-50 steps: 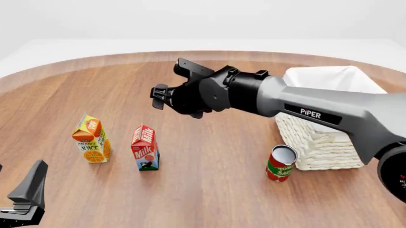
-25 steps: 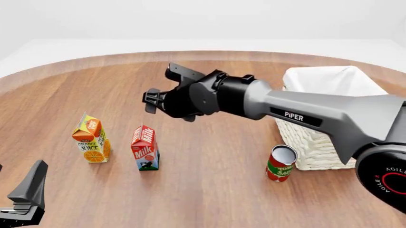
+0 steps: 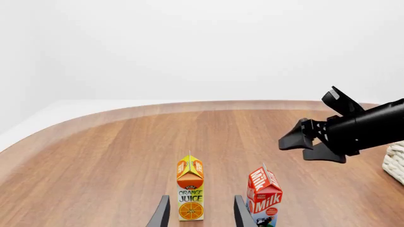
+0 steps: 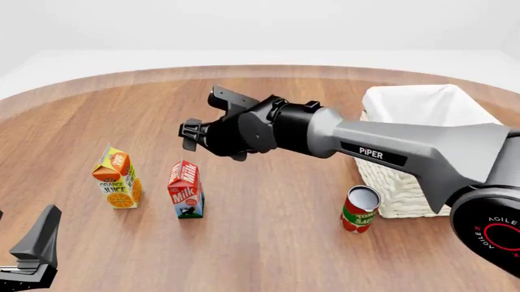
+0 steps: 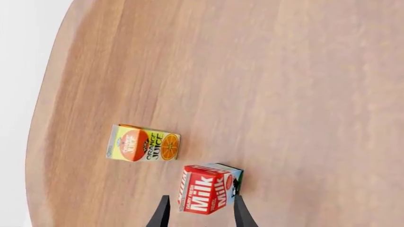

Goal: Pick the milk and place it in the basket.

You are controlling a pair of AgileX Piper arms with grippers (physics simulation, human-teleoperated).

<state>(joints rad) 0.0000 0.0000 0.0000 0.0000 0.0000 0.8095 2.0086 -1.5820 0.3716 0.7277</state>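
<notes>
The milk (image 4: 185, 190), a small red gable-top carton, stands upright on the wooden table to the right of the juice carton. My right gripper (image 4: 207, 115) hovers open above and a little behind it, touching nothing. In the right wrist view the milk (image 5: 205, 194) lies just ahead of the open gripper (image 5: 200, 215). The cream wicker basket (image 4: 406, 182) with white lining stands at the right. My left gripper (image 4: 24, 249) rests open at the near left corner. In the left wrist view the milk (image 3: 264, 196) stands just outside one of its fingers (image 3: 243, 213).
An orange-yellow juice carton (image 4: 118, 178) stands left of the milk, close to it. A red tomato sauce can (image 4: 359, 208) stands at the basket's near left corner. The right arm spans the table from the right, passing over the basket's front.
The right arm has swung left and slightly lower, bringing its open gripper nearer to the spot above the milk. The cartons, can, basket and left arm have not moved.
</notes>
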